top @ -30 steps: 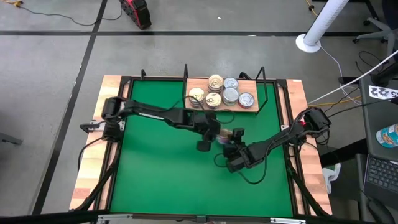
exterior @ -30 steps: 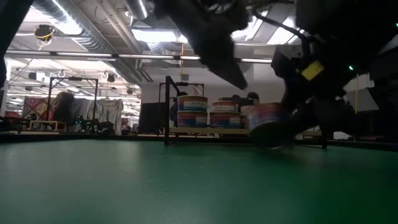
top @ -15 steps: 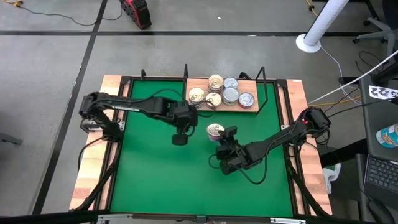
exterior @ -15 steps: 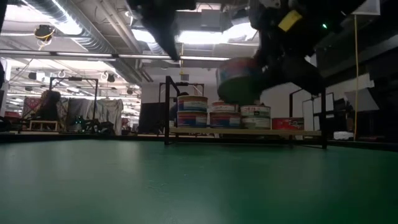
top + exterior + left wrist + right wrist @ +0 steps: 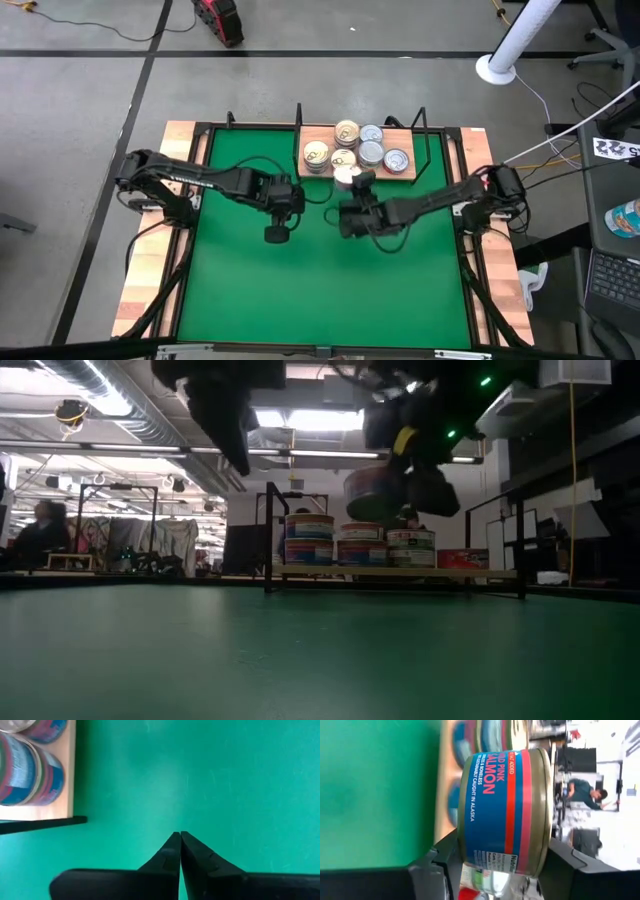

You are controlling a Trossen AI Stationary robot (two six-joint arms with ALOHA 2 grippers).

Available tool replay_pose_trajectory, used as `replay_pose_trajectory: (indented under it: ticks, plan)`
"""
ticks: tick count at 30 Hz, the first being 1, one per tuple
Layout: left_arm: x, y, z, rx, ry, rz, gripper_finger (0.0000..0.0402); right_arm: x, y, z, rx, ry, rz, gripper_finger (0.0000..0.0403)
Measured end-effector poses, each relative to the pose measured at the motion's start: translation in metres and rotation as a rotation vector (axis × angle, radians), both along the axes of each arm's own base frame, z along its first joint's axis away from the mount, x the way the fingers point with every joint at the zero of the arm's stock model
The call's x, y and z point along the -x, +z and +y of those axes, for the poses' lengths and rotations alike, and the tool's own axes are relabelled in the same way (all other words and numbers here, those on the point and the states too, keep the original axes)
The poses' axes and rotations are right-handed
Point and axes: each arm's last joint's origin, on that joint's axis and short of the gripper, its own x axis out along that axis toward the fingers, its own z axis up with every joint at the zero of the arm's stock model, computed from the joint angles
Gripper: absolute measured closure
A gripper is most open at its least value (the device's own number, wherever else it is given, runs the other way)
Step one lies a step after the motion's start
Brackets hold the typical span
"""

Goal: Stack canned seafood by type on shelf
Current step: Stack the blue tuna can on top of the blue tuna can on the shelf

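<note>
My right gripper [image 5: 350,183] is shut on a tin of canned seafood [image 5: 502,812] with a blue and red label and a pale gold top [image 5: 345,176]. It holds the tin in the air just in front of the shelf [image 5: 410,176]. Several other tins [image 5: 371,152] stand on the shelf's wooden board, some stacked in twos [image 5: 309,538]. My left gripper [image 5: 272,235] hangs shut and empty over the green mat, left of the held tin. The left wrist view shows its fingertips [image 5: 180,840] together and a corner of the shelf [image 5: 67,795]. My right gripper pinches the tin between its two fingers, one finger [image 5: 567,865] on the flat top and the other [image 5: 437,867] under the flat bottom. The fingers come from the table's near side, slanting a little downward. The tin is lifted clear of the mat with its top up [image 5: 375,495].
Black wire posts [image 5: 299,115] rise at the shelf's ends and back. Wooden planks [image 5: 160,200] and black rails edge the green mat [image 5: 300,290], which has free room at the near side. A person [image 5: 40,530] shows in the room behind.
My right gripper has carried the tin up off the mat and toward the far edge, to the front of the shelf, rolling so that the tin stands top up. My left gripper has drawn back from the tin toward the table's left and risen.
</note>
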Motion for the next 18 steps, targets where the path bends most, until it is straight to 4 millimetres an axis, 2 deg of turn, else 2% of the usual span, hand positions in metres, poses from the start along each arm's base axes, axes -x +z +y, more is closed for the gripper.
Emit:
replay_pose_trajectory:
  ticks: [4, 11, 18]
  plan:
    - [0.001, -0.014, -0.004, 0.000, -0.010, -0.003, 0.0399, -0.005, 0.001, -0.027, 0.014, -0.043, 0.033, 0.0215]
    - [0.001, -0.033, -0.006, 0.002, -0.019, -0.028, 0.0400, -0.014, 0.003, -0.060, -0.043, -0.037, 0.039, 0.0215]
    - [0.000, -0.036, -0.007, 0.004, -0.020, -0.048, 0.0400, -0.016, 0.004, -0.083, -0.067, -0.038, 0.055, 0.0214]
